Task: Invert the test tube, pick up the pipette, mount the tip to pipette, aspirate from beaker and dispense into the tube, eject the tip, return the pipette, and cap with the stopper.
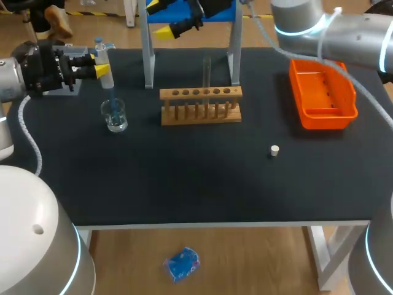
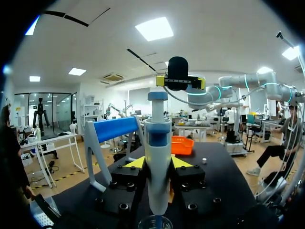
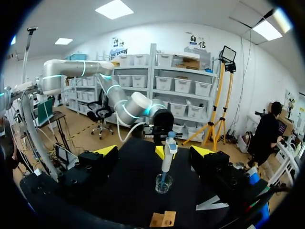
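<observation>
Small white stopper lying lower right of centre, apart, waiting for capping. Behind it, the wooden rack is keeping one clear glass test tube upright to receive liquid; contents not discernible. At left, left gripper is clamping the white-and-blue pipette vertical, tip dipping into the small glass beaker of clear liquid: aspirating, I judge. Orange plastic bin sitting right, probably for the spent tip. Top centre, right gripper is hanging spread wide, holding nothing, by the blue stand.
</observation>
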`<state>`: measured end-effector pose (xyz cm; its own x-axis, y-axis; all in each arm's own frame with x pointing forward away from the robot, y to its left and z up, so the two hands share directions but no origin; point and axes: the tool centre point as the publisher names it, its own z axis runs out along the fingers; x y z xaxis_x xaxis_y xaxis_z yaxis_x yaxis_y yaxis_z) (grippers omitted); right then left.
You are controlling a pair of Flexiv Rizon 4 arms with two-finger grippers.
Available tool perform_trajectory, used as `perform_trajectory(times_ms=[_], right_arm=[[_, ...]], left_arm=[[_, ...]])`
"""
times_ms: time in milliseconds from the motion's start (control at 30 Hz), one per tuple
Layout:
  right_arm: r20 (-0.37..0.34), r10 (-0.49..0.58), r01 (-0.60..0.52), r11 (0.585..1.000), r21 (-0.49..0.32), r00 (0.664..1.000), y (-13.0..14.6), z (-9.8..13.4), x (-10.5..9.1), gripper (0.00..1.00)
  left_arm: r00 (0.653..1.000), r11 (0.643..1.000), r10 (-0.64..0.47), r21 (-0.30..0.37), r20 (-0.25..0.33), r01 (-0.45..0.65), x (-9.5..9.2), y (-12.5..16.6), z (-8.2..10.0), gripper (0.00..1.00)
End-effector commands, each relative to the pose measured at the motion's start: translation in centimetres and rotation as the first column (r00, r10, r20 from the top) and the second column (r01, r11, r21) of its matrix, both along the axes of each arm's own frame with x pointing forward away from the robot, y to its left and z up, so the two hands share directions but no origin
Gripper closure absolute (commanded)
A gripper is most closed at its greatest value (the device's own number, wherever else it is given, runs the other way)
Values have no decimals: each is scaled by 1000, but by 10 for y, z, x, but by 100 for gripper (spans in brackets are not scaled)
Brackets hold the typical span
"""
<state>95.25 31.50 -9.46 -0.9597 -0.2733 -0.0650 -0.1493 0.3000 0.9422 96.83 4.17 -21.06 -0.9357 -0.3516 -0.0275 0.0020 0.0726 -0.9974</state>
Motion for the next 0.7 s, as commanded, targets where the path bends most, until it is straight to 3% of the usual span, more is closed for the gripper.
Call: perform_trajectory(times_ms=[33,333,367,433,700], right_arm=[[20,-58,58,998,3,998,-5,2,-9,0],[20,-58,58,998,3,998,-5,2,-9,0],[47,-70,72,996,-46,996,-6,-2,-6,0],[28,-84,85,994,-64,996,-18,-6,2,0],[104,-99,113,983,-144,990,-65,-15,13,0]], left_arm=[[1000,1000,0,2,-1,0,0,0,1,100],[1000,1000,0,2,-1,0,0,0,1,100],[1000,1000,0,2,-1,0,0,0,1,100],[1000,1000,0,2,-1,0,0,0,1,100],[1000,1000,0,2,-1,0,0,0,1,100]])
